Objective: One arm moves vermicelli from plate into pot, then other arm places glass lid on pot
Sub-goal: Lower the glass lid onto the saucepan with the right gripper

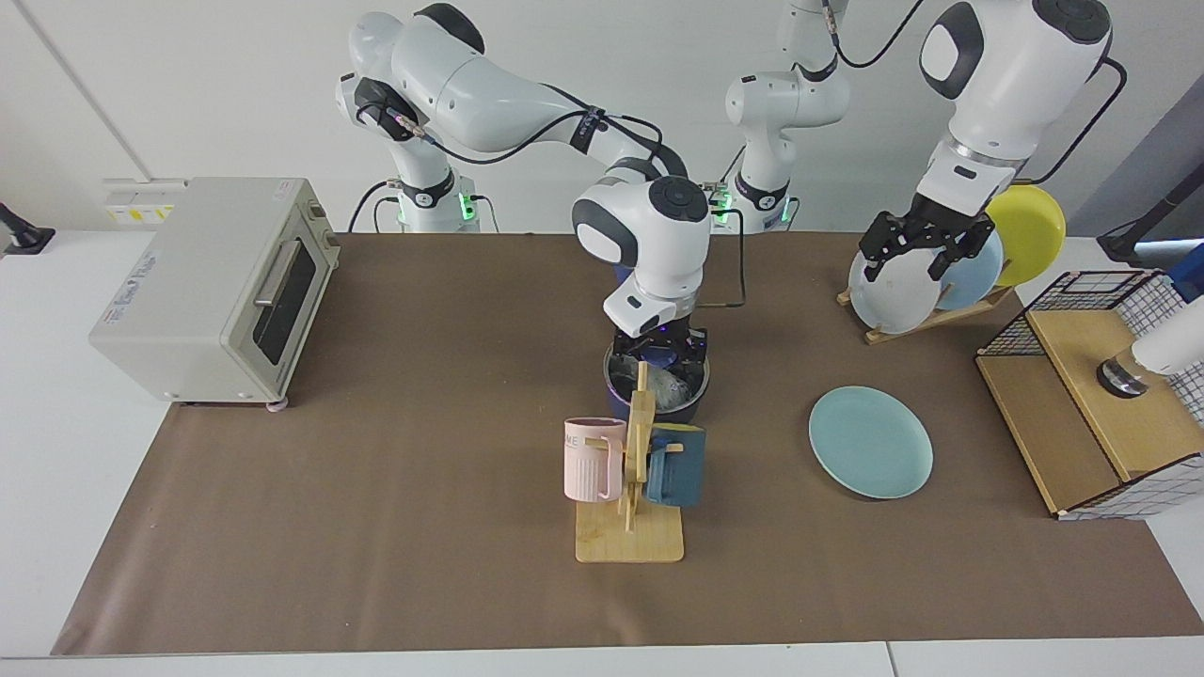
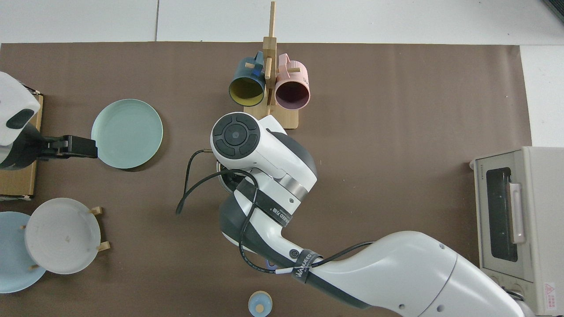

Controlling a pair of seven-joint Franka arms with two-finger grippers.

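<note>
The plate lies bare on the table, so the first half of the job looks done. The vermicelli shows as a pale clump inside the pot, behind the wooden mug stand.

The glass lid seems to sit on or just above the pot's rim, with its blue knob under the right pincer. The right arm comes from the base on the facing view's left and stands straight over the pot. Whether its fingers grip the knob or have let go, I cannot tell, since the wrist and stand hide the contact (the top view is no better, as the arm covers the pot almost wholly). My guess is that the lid is at or very near its seat, and what is left is to let go and lift clear.

The left pincer waits well apart from the pot, up by the plate rack, with its fingers spread and nothing between them.

As for other holders:
- The stand carries a pink mug and a dark-teal mug, both hollow in the top view.
- The rack holds a white plate, a light-blue plate and a yellow plate.
</note>
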